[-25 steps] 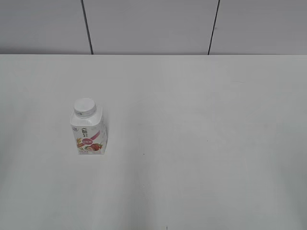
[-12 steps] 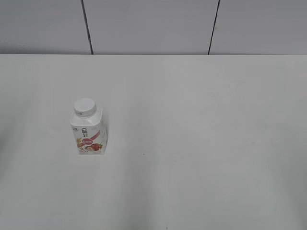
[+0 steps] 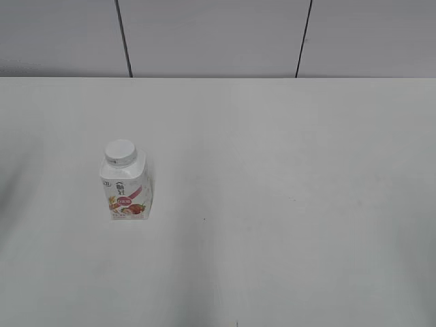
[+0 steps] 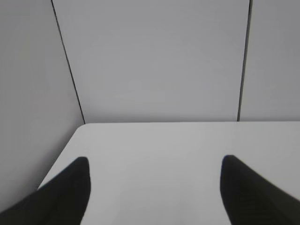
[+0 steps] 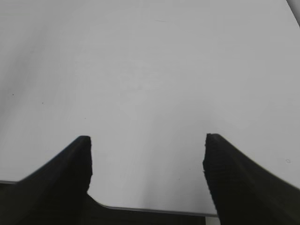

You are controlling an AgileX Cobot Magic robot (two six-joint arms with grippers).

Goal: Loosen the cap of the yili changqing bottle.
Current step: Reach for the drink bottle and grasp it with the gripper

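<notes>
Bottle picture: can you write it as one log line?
bottle upright on table | cap on | left gripper open, empty | right gripper open, empty

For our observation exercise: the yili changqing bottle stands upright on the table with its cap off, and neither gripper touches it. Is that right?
Not quite. The exterior view shows the cap still on the yili changqing bottle, which stands upright on the table, and no gripper touches it.

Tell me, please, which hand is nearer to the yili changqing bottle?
Probably the left, judging by side only. The yili changqing bottle stands left of centre; neither left hand nor right hand has it in view.
</notes>
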